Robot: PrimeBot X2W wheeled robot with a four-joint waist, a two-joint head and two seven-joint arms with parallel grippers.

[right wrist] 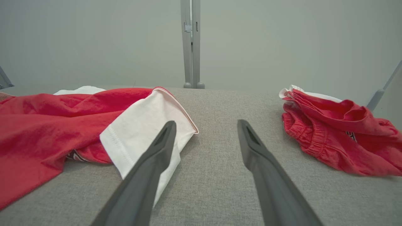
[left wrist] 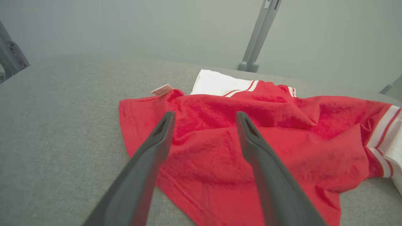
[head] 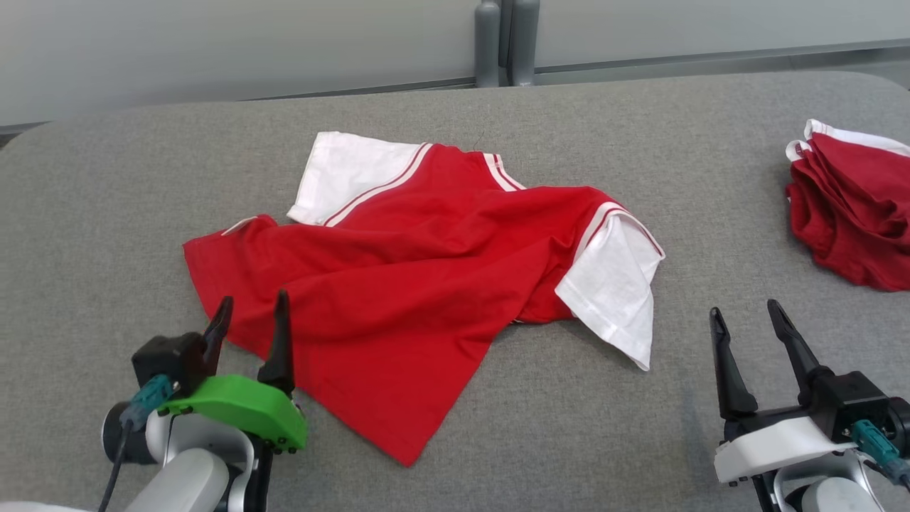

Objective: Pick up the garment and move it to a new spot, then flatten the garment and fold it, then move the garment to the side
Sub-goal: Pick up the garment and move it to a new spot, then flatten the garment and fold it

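Looking down, I saw the big grey table (head: 106, 178) first. The red T-shirt (head: 398, 284) lay near the middle of it, bunched and twisted, not flat. A heap of dark red shorts (head: 853, 213) sat well apart from it, by the right edge. My left pincer (head: 254, 299) hung over the bottom part of the shirt, its two fingers spread wide with nothing between them. My right pincer (head: 743, 308) was over bare table near the shirt, also wide open and empty. One white sleeve (head: 618, 284) was flopped over on my right side. A small label (left wrist: 161, 90) stuck out at the shirt's far left corner.

I thought the job in hand was making the shirt flat. To do it well, I needed to pinch the bottom corner by the label with my left pincer, and the loose edge of the flopped sleeve with my right. Then I should pull the two apart slowly and low, so the folds slid out and the shirt did not drag toward the shorts.
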